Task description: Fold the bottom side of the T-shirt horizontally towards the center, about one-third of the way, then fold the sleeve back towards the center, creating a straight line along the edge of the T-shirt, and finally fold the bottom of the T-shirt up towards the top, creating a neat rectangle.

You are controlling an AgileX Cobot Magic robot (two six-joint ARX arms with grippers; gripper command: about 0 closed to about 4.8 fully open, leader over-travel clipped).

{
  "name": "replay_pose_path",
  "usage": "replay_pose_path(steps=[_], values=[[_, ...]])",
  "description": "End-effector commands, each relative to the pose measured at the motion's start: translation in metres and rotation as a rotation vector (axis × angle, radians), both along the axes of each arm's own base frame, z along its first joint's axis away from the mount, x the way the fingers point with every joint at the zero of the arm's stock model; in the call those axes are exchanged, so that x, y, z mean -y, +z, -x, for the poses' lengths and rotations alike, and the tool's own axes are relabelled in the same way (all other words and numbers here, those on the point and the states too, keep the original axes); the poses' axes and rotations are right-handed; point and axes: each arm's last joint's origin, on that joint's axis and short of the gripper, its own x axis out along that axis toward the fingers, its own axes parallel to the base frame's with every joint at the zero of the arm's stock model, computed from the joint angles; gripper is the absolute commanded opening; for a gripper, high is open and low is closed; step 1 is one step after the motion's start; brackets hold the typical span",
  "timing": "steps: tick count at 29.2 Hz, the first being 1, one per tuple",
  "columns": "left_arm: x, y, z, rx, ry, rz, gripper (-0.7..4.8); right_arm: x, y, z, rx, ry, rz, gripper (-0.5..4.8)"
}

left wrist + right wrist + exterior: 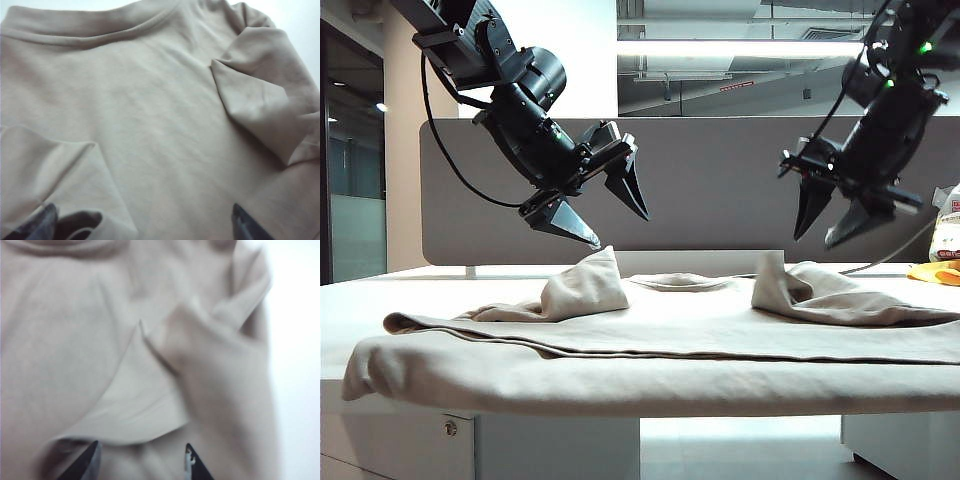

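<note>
Beige T-shirt (720,330) below both open tools (612,212) (828,220)

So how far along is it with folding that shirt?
Partway, I'd say. The T-shirt lies on the table with both sleeves turned in toward the collar, so the side folds look done. Right now nothing is held: the left gripper and the right gripper hang open above the cloth. The last fold, hem up to the top, isn't done yet.

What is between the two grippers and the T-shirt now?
Nothing visible. The left gripper and right gripper hang open in the air above the T-shirt, each over a folded-in sleeve, with only free space below them.
</note>
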Motion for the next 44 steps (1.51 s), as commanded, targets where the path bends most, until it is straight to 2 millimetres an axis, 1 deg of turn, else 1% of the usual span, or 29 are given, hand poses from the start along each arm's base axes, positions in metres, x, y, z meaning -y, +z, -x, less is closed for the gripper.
replay_pose_path(steps=[1,5,8,9,11,12,15,17,21,22,25,27,30,35,39,44], values=[[0.000,0.004,0.000,0.019,0.001,0.005,4.79,-0.005,0.017,0.001,0.053,0.042,0.172,2.11],[-0.002,0.002,0.001,0.003,0.050,-0.032,4.79,-0.004,0.017,0.003,0.020,0.051,0.139,2.11],[-0.009,-0.001,0.001,-0.031,0.099,-0.075,4.79,0.000,0.016,0.005,-0.014,0.035,0.105,2.10],[-0.011,-0.001,0.001,-0.036,0.101,-0.080,4.59,0.001,0.015,0.005,-0.020,0.035,0.087,2.09],[-0.014,0.001,0.001,-0.037,0.104,-0.087,3.80,0.006,0.016,0.005,-0.029,0.036,0.046,1.97],[-0.018,0.003,0.001,-0.032,0.102,-0.091,3.64,0.007,0.017,0.006,-0.032,0.039,0.037,1.97],[-0.022,0.015,0.008,-0.001,0.094,-0.115,3.50,0.014,0.018,0.008,-0.048,0.028,0.043,1.97],[-0.027,0.026,0.014,0.033,0.102,-0.125,3.07,0.019,0.020,0.011,-0.061,0.018,0.039,1.97],[-0.035,0.039,0.032,0.115,0.139,-0.148,2.99,0.026,0.023,0.022,-0.051,0.012,0.021,1.97],[-0.037,0.041,0.037,0.135,0.153,-0.154,2.99,0.029,0.023,0.028,-0.039,0.005,0.021,1.95],[-0.050,0.041,0.057,0.159,0.187,-0.134,2.99,0.034,0.022,0.046,-0.006,-0.015,0.012,1.68],[-0.054,0.040,0.070,0.158,0.197,-0.129,2.99,0.038,0.019,0.059,-0.007,-0.030,0.006,1.69],[-0.060,0.035,0.089,0.119,0.213,-0.110,2.99,0.039,0.013,0.080,-0.024,-0.016,-0.016,1.71],[-0.071,0.020,0.123,0.075,0.220,-0.117,2.99,0.039,-0.002,0.117,-0.053,0.003,-0.044,2.04],[-0.082,0.007,0.155,0.054,0.246,-0.114,2.99,0.044,-0.016,0.152,-0.038,-0.028,-0.050,2.03],[-0.096,-0.008,0.195,0.059,0.293,-0.078,2.99,0.052,-0.026,0.191,0.001,-0.103,-0.084,2.03]])
